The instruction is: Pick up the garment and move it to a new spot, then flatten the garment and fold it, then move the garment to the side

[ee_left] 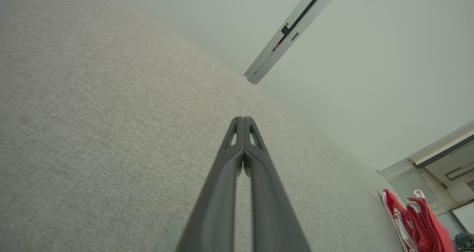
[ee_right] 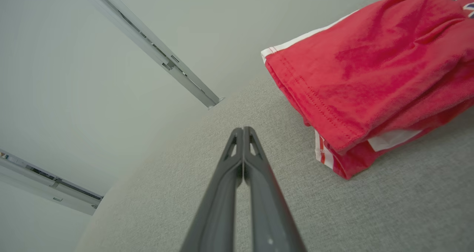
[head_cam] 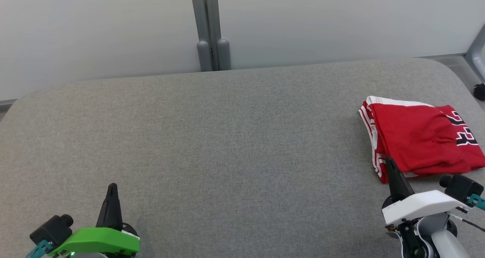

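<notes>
The red jersey (head_cam: 416,140) runs off the right edge of the head view, and its black, white-edged marking is cut short by the fold and hard to read. It lies folded in a thick bundle, striped trim along its left side, at the right of the grey fabric table (head_cam: 227,136). The right gripper (head_cam: 389,162) is clenched empty just beside its near corner. The left gripper (head_cam: 112,186), also clenched empty, sits well apart.

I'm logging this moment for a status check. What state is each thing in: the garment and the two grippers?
garment: folded in layers, slightly rumpled, lying at the right end of the table, not held.
left gripper: shut, empty, over bare table.
right gripper: shut, empty, beside the garment's near corner, not gripping it.
</notes>
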